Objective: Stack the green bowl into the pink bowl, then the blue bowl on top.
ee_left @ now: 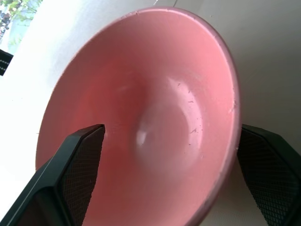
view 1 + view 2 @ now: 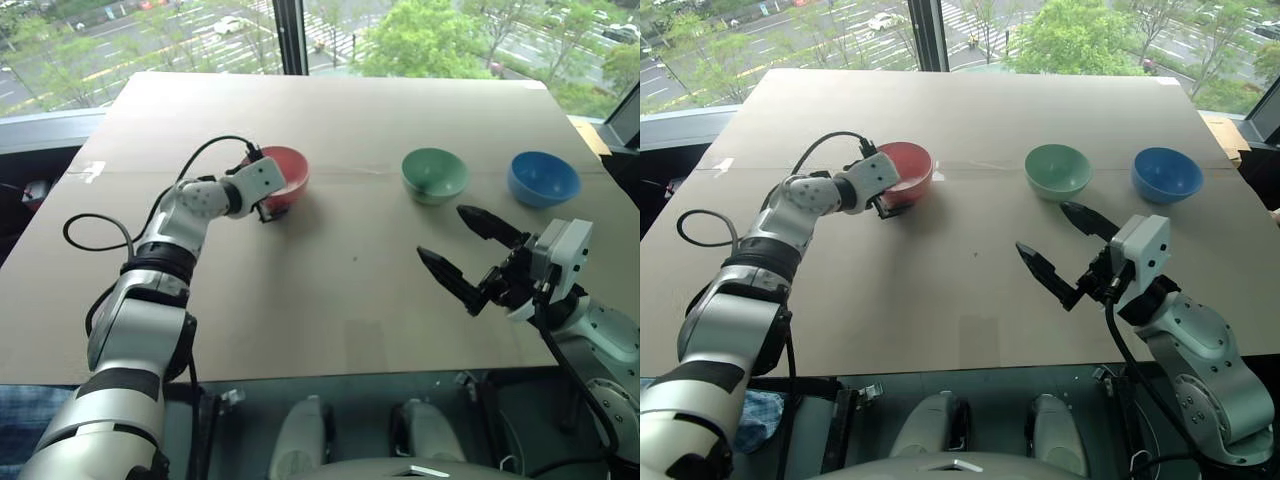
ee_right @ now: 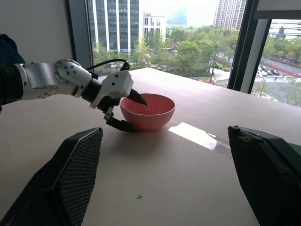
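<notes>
Observed: the small round salmon-pink plastic bowl (image 2: 283, 172) sits upright on the flat brown cardboard tabletop (image 2: 330, 290), left of centre. The left gripper (image 3: 129, 111) straddles its near rim, one black finger over the lip inside the bowl, the other low against the outer wall; the jaws are parted and no firm pinch on the wall is evident. The mint-green plastic bowl (image 2: 435, 174) and the sky-blue plastic bowl (image 2: 543, 178) stand side by side, apart, to the right. The right gripper (image 2: 470, 250) hovers spread wide and empty, nearer than the green bowl.

Assessment: the pink bowl is being secured for lifting. Recommend closing squarely on the rim without tipping it, and keeping the bowl flat
</notes>
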